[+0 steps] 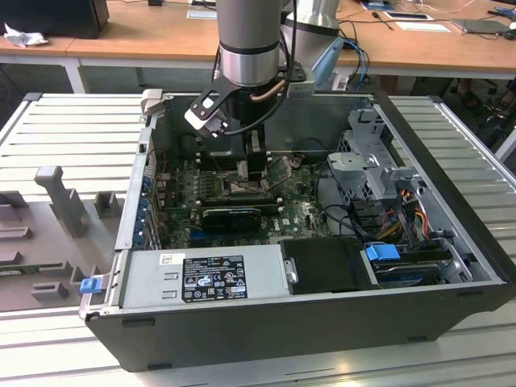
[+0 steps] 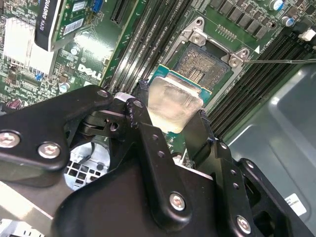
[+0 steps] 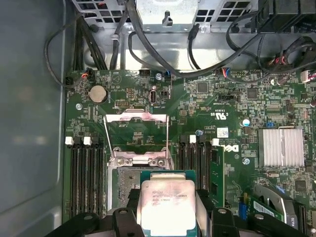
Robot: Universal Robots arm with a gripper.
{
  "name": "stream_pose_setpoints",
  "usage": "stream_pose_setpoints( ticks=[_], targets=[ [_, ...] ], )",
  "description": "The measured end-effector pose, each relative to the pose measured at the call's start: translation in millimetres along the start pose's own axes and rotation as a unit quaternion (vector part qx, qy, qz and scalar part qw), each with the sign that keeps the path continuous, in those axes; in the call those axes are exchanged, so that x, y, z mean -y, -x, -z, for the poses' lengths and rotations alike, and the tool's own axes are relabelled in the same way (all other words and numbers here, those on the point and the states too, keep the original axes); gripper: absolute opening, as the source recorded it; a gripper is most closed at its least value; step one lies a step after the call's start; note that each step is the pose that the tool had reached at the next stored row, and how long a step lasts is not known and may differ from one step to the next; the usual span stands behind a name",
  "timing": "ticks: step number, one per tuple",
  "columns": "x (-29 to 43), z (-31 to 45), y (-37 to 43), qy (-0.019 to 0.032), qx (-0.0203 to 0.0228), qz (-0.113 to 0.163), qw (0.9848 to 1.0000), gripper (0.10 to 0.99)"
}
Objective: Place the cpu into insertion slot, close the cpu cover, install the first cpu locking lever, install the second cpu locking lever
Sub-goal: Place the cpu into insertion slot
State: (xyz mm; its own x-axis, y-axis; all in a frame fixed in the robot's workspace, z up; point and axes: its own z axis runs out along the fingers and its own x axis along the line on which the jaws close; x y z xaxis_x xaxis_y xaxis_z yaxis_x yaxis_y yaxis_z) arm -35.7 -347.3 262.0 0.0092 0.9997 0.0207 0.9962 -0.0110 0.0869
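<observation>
So the arm [image 1: 250, 24] is a fat grey tube with a shiny silver band [image 1: 250, 64] a bit above the gripper [image 1: 244, 169]. There's a pale blue cap [image 1: 326, 58] higher up, off to one side of it. Just over the gripper sits a whitish block [image 1: 205, 109], plus a brownish loop [image 1: 266, 94], probably a cable, hard to say. In the second wrist view the gripper [image 2: 170, 111] is all chunky matte black link plates [image 2: 44, 123] dotted with silver screws [image 2: 177, 200]. The fingers [image 2: 197, 133] are black too.
</observation>
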Motion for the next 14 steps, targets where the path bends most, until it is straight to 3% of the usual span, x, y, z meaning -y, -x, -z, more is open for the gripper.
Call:
stream_pose_setpoints(
  ticks=[4,8,14],
  targets=[
    [0.2,-2.2,0.0,0.0001,-0.0001,0.0,1.0,0.525],
    [3.6,-14.6,-6.1,0.0,-0.0001,0.0,1.0,0.525],
    [4.2,-19.3,-10.4,0.0001,-0.0001,0.0,1.0,0.525]
  ],
)
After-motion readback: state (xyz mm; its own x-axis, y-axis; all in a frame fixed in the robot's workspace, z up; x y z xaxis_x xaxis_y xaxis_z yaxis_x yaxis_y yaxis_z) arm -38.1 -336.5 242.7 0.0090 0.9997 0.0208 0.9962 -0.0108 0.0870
